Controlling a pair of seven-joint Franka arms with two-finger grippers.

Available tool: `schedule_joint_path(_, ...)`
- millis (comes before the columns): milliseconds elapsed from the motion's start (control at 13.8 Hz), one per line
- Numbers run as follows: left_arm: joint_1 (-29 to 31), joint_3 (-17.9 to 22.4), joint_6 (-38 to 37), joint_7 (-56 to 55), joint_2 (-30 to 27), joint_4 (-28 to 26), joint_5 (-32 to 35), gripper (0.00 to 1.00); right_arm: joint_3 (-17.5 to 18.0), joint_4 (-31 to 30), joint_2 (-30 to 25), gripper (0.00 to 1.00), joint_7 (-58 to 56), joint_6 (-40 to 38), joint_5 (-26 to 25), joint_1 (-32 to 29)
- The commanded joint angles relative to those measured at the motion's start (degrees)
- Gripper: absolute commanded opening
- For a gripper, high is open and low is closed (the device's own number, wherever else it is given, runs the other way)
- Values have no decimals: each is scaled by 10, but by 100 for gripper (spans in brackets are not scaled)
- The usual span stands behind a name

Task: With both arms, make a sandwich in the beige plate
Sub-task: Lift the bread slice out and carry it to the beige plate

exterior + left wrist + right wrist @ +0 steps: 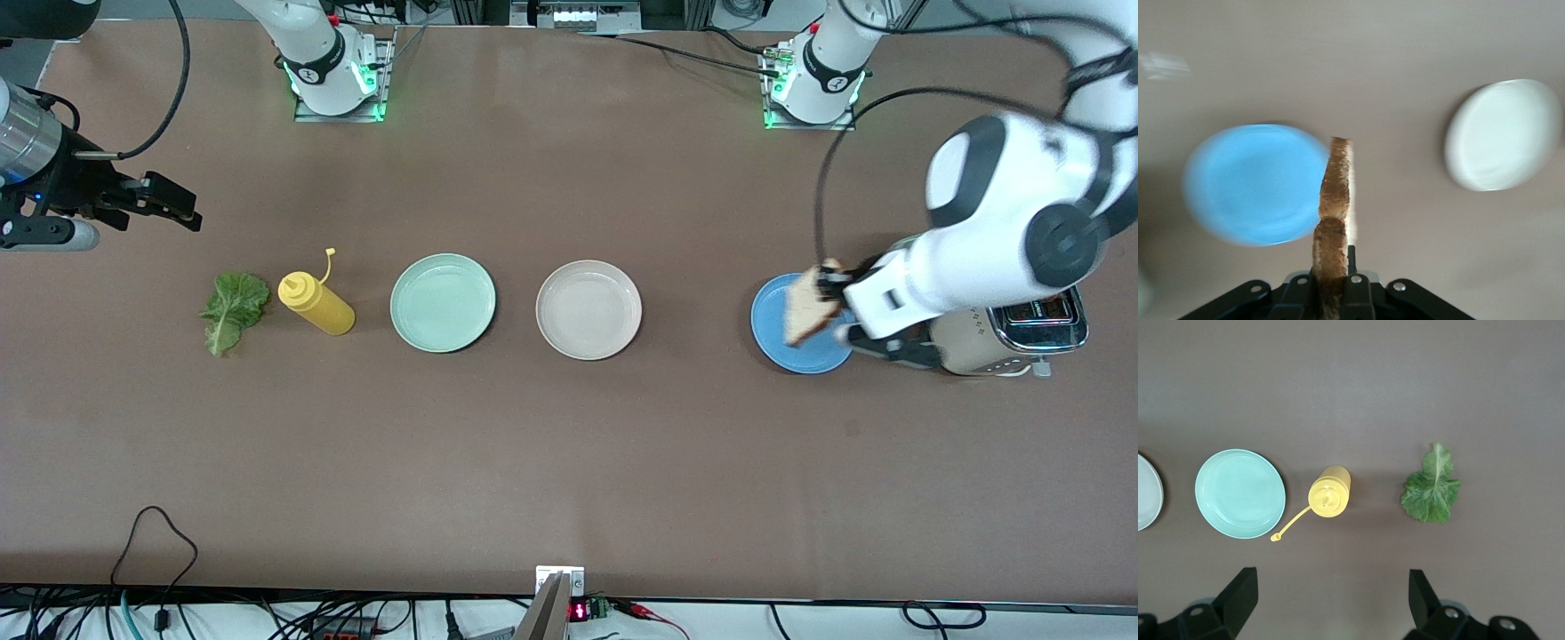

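Front view | toaster [1022, 338] (beside blue plate [772, 342]) | mustard bottle [316, 304]

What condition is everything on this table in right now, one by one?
Pale bread slice with brown crust: gripped on edge by the left end effector, over the round blue plate.
Round blue plate: bare.
Round beige plate: bare.
Round mint-green plate: bare.
Yellow squeeze bottle: upright, cap off its nozzle, hanging by its strap.
Crinkly green lettuce leaf: flat on the table.
Right end effector: open, waiting above the bottle and lettuce.
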Motion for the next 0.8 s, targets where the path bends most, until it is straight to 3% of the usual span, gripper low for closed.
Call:
schedule_joint_path(0,12,8,39,6,79,44,-207,0,3,2,-5,100,-10,-5,6,-5)
schedule_joint_path(218,0,3,88,20,119,37,-389,0,1,-8,-3,100,-104,2,10,-9)
schedule_joint_path(435,-24,-2,94,91,124,8,-421,0,-3,-23,-6,100,-216,12,27,-20)
schedule_joint_path(726,-54,-18,162,212,108,-93,-454,0,-30,-97,-22,100,-465,79,141,-63)
